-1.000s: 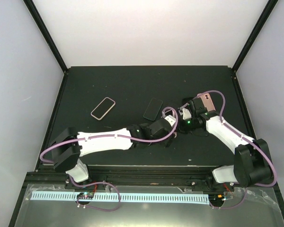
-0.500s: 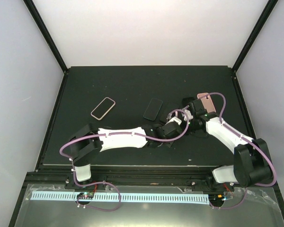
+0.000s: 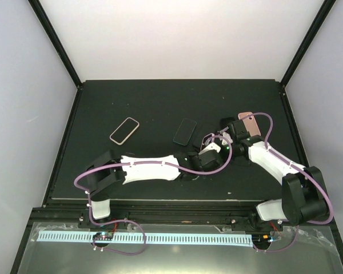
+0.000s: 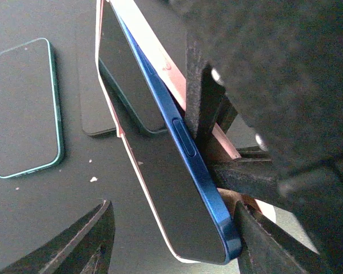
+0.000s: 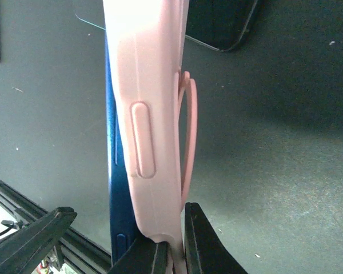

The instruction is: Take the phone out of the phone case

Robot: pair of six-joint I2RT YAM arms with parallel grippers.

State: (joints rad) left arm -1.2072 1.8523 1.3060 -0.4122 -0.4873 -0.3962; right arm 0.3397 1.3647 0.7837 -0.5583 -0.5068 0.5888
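My right gripper (image 3: 239,136) (image 5: 175,254) is shut on the lower edge of the pink phone case (image 3: 247,120) (image 5: 154,97) and holds it upright above the mat. The blue phone (image 5: 115,171) (image 4: 186,142) sits in the case, and its blue side stands proud of the pink shell (image 4: 160,54). A thin pink rim still runs along the other side of the screen. My left gripper (image 3: 215,145) (image 4: 174,225) is open and straddles the phone's lower end. One finger (image 4: 257,240) is at the blue corner. The other finger (image 4: 86,240) is well clear of the phone.
A dark phone with a teal edge (image 3: 184,131) (image 4: 26,108) lies flat on the black mat left of the grippers. A pink-rimmed phone (image 3: 124,131) lies further left. The mat's front rail (image 3: 171,212) runs along the near side.
My left arm has reached right and forward until its gripper sits around the phone held by the right gripper, and its jaws have narrowed a little. The right gripper and case have barely shifted.
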